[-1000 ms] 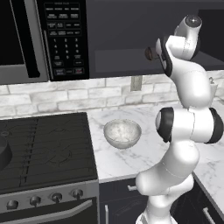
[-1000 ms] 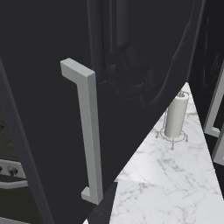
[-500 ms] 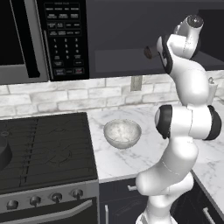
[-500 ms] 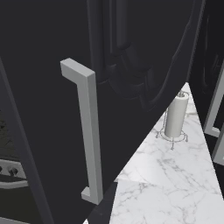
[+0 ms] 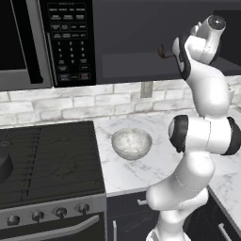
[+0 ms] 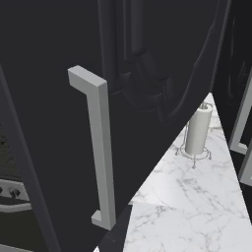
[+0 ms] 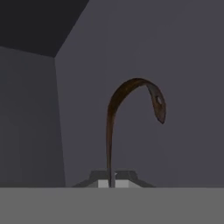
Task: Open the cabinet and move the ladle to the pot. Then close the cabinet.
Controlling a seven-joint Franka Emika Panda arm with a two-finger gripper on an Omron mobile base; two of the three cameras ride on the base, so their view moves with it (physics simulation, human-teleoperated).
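Grey cabinet (image 7: 144, 52) walls surround me; my fingers (image 7: 112, 183) are clamped on the ladle (image 7: 114, 131) handle, which arcs up toward one o'clock. I should back out slowly, keeping it clear of the open door (image 6: 59, 123), then carry it to the pot (image 5: 4, 165) at the stove's nine-o'clock edge.

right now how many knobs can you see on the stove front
4, in a row along the stove's front panel in the left base view: knobs at and. More may sit beyond the left edge.
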